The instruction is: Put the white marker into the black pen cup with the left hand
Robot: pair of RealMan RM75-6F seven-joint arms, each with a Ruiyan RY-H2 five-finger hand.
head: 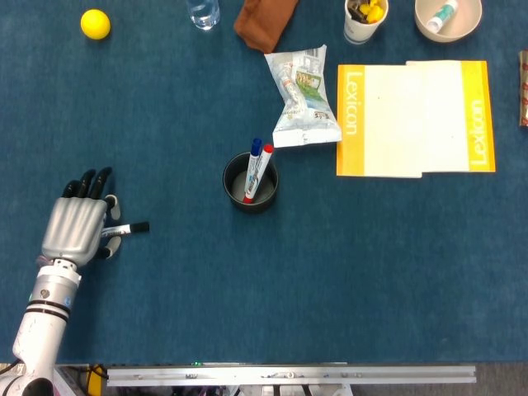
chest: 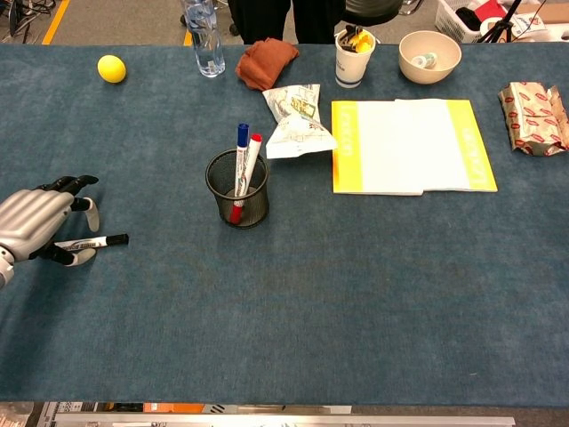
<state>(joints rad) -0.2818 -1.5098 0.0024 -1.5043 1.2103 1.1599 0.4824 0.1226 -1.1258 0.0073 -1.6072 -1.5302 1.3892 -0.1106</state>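
Observation:
The white marker (head: 125,228) with a black cap lies flat on the blue table at the left, cap pointing right; the chest view shows the marker (chest: 92,241) too. My left hand (head: 76,227) rests on the table around its left end, fingers loosely curved and apart, thumb on the near side; the chest view shows the hand (chest: 34,224) not clamped on the marker. The black mesh pen cup (head: 234,199) stands mid-table, well to the right of the hand, holding a blue and a red marker (chest: 240,165). My right hand is out of sight.
A yellow ball (head: 95,24) and water bottle (chest: 200,40) sit at the far left. A brown cloth (head: 262,21), a snack bag (head: 302,97), a yellow-edged notebook (head: 414,118), a paper cup (chest: 353,55) and a bowl (chest: 429,55) lie behind and right of the pen cup.

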